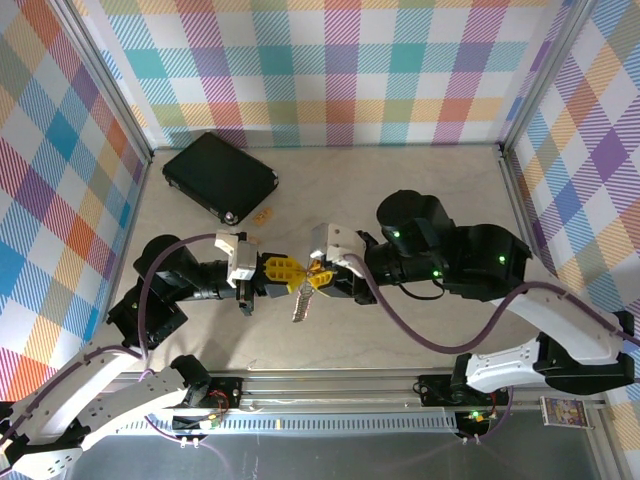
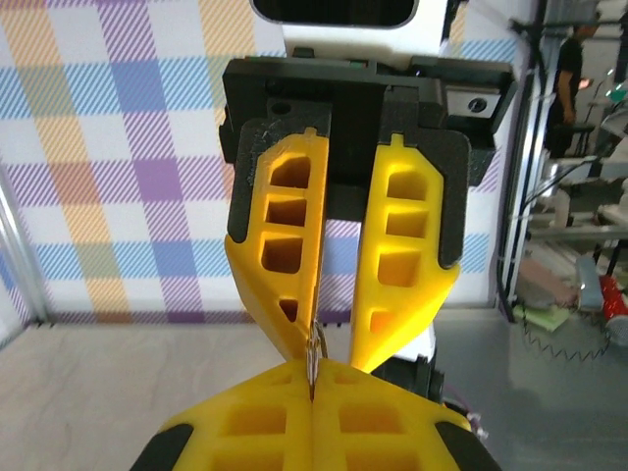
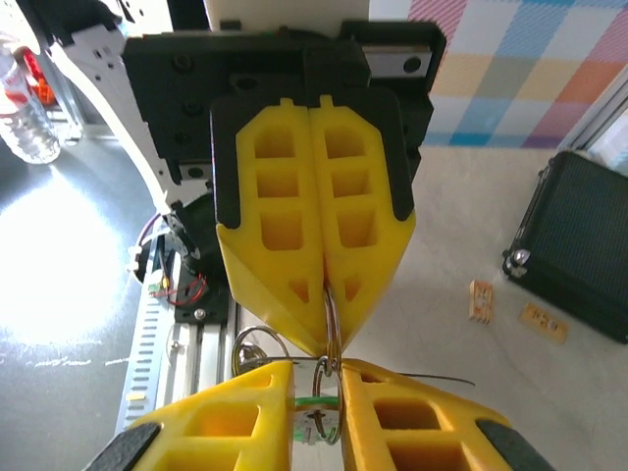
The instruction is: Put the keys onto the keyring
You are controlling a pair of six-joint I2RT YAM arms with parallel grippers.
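Top view: the left gripper [image 1: 297, 273] and right gripper [image 1: 316, 278] meet tip to tip above the middle of the table [image 1: 400, 180]. The keys [image 1: 302, 302] hang beneath them.

Left wrist view: the left gripper's yellow latticed plastic fingers [image 2: 245, 432] are pressed together on the thin wire keyring [image 2: 314, 350].

Right wrist view: the right gripper's fingers [image 3: 412, 417] stand narrow, around the ring's coil.

Handling: the ring is probably light, stiff, springy and slippery. Grip the flat of the loop, away from the split end.
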